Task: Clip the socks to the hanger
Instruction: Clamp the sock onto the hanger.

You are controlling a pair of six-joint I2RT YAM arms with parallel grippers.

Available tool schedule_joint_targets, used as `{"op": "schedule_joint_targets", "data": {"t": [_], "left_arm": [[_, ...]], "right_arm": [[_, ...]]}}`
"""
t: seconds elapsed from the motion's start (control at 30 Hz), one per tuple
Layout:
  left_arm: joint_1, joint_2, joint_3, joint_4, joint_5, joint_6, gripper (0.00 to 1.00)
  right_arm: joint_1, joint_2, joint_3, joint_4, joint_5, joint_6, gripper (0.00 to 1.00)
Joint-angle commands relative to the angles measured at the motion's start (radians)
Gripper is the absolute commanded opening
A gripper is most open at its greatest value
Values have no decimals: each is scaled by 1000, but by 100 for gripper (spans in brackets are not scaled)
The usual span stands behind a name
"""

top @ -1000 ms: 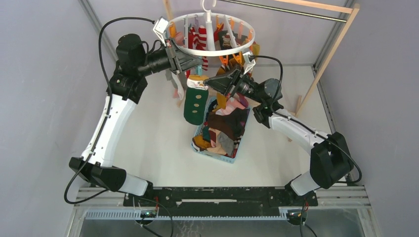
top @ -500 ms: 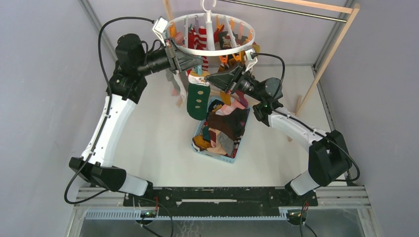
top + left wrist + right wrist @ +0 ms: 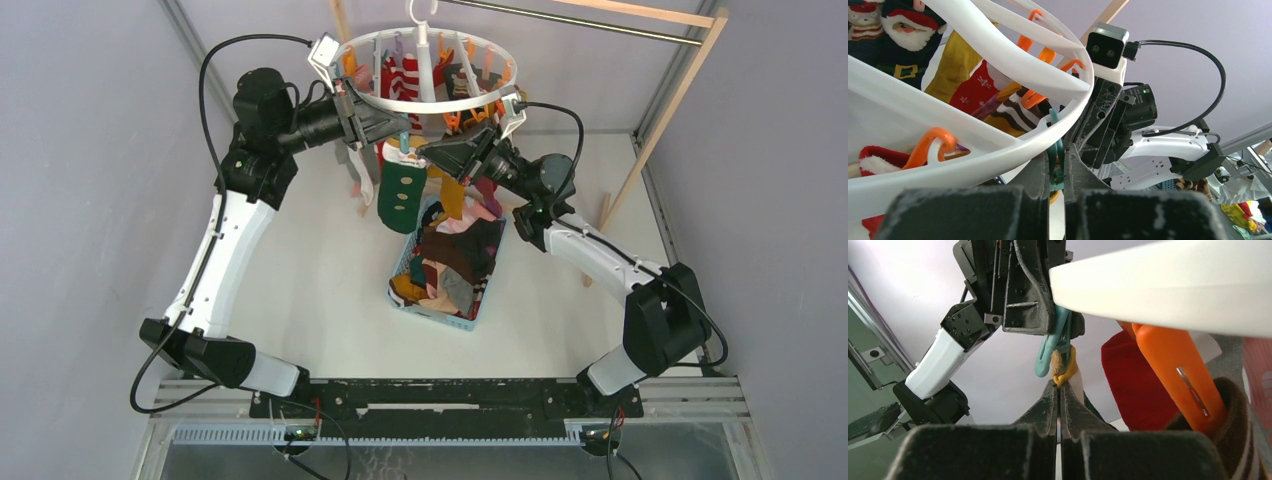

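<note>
The white ring hanger hangs at the back with several socks clipped on it. My left gripper is shut on a teal clip under the ring, squeezing it. My right gripper is shut on the mustard edge of a green sock and holds it up at the mouth of that teal clip. The sock's body hangs below. The left gripper's fingers show just above the clip in the right wrist view.
A light-blue basket full of mixed socks stands on the table below the hanger. An orange clip and a red sock hang close to the right of my right gripper. A wooden frame stands at the back right.
My right gripper has barely moved, with the green sock up at the teal clip. The green sock has shifted up slightly. The left gripper stays on the clip.
</note>
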Motion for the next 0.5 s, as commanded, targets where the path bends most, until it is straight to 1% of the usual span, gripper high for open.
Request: {"op": "schedule_joint_targets", "data": {"t": [0.0, 0.17, 0.3, 0.47], "left_arm": [[3, -15, -15, 33, 55, -16, 0], [3, -17, -15, 34, 56, -15, 0], [5, -20, -17, 33, 55, -14, 0], [5, -21, -19, 34, 48, -13, 0]], "right_arm": [[-12, 1, 50, 35, 47, 5, 0], [-9, 1, 49, 60, 78, 11, 0], [-9, 0, 58, 71, 60, 29, 0], [-6, -4, 65, 38, 61, 12, 0]]}}
